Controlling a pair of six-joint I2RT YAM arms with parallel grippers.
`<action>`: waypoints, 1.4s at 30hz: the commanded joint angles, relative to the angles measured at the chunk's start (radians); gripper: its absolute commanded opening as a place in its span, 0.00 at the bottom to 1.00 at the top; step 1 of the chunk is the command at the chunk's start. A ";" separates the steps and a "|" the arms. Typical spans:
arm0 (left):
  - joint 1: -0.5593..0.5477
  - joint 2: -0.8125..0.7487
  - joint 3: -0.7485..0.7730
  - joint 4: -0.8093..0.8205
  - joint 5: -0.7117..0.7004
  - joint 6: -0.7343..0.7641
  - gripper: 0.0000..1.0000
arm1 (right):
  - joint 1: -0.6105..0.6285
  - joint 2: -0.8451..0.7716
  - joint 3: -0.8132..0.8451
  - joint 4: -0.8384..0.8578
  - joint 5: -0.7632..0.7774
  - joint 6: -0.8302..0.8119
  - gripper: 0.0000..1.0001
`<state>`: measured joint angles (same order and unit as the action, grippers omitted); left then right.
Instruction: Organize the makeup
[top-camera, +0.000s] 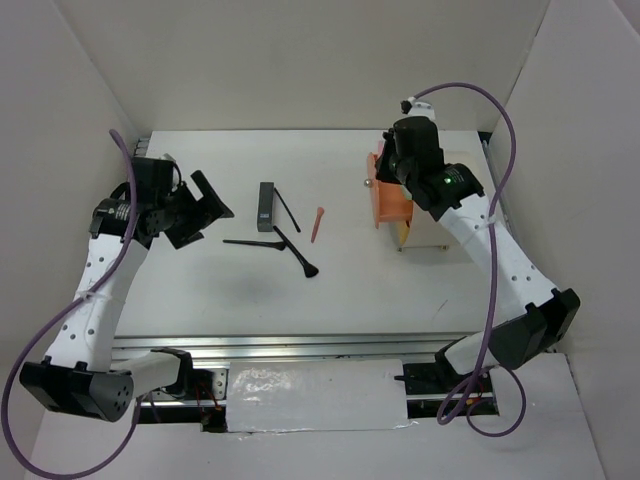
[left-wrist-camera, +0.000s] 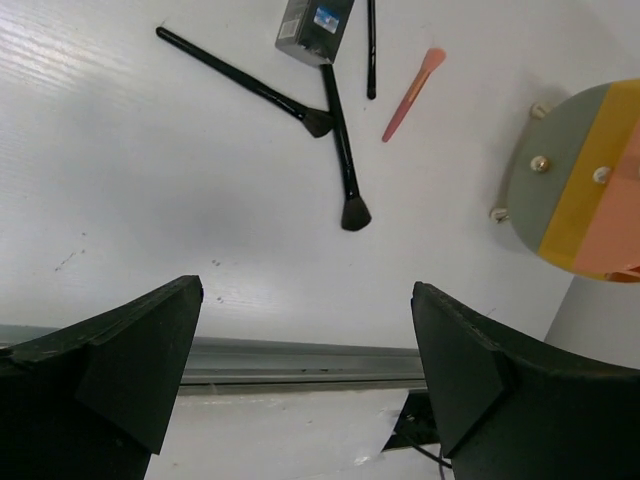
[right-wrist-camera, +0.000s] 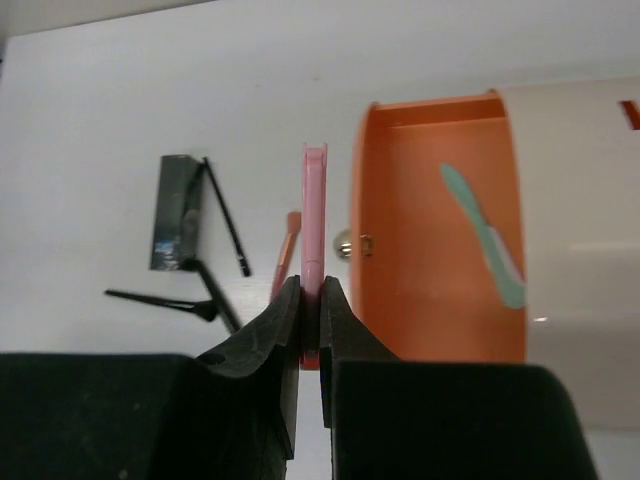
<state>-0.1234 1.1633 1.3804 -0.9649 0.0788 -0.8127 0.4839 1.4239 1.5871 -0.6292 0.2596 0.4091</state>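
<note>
left gripper (left-wrist-camera: 305, 300): jaws spread wide and empty, hovering above the table (top-camera: 250, 290) well left of the cream box (right-wrist-camera: 580, 200), likely lining up on the loose makeup.
right gripper (right-wrist-camera: 311, 290): pinched shut on a thin pink piece (right-wrist-camera: 315, 200) seen edge-on, just in front of the box's orange drawer (right-wrist-camera: 430, 110); what the piece is cannot be told.
orange drawer: pulled out of the cream box, 1 mint applicator (right-wrist-camera: 480, 235) lying inside, apparently open to receive items.
makeup: dark grey tube (top-camera: 266, 206), thin black stick (top-camera: 287, 210), 2 black brushes (top-camera: 297, 255) and orange-pink stick (top-camera: 318, 224) lie clustered left of the box, not yet stored.
next: by judgement, the right gripper lets go of the pink piece.
</note>
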 joint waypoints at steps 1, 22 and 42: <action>-0.005 0.013 -0.004 0.051 0.042 0.069 0.99 | -0.028 -0.026 -0.025 -0.041 0.116 -0.082 0.00; -0.013 0.047 -0.073 0.066 0.082 0.135 1.00 | -0.096 -0.039 -0.023 0.017 0.024 -0.118 0.64; -0.015 0.085 -0.110 0.097 0.133 0.162 0.99 | 0.052 0.488 0.508 -0.448 0.349 -0.020 0.00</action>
<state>-0.1329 1.2533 1.2858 -0.8932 0.1886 -0.6800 0.5728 1.9415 2.0552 -0.9310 0.4404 0.3599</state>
